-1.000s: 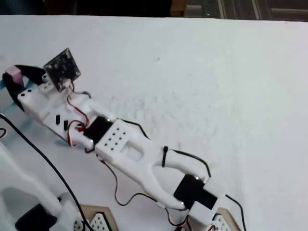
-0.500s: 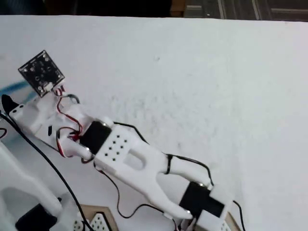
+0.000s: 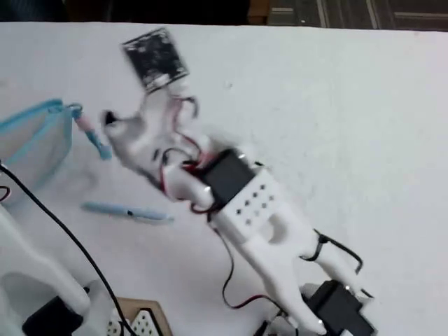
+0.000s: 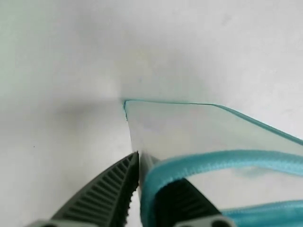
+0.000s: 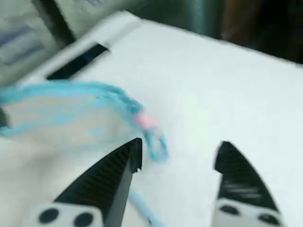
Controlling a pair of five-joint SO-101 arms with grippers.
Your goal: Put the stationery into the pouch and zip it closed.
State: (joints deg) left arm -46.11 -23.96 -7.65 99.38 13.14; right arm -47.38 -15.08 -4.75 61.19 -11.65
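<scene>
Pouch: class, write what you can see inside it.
Through the clear pouch only the white table shows, no stationery. A pink and blue zipper pull lies at its corner; a blue pen lies apart. The pouch's part past the picture's edge is hidden.

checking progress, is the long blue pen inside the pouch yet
No, the blue pen lies on the table, outside and apart from the pouch.

- You worked at a robotics bench, a lab or workshop: the table (image 3: 350, 105) was covered in plain white.
- Over the table stood a white arm (image 3: 266, 217) with loose wires and a bare camera board (image 3: 155, 59).
- Wooden base plates (image 3: 129, 305) sat at the table's near edge.
</scene>
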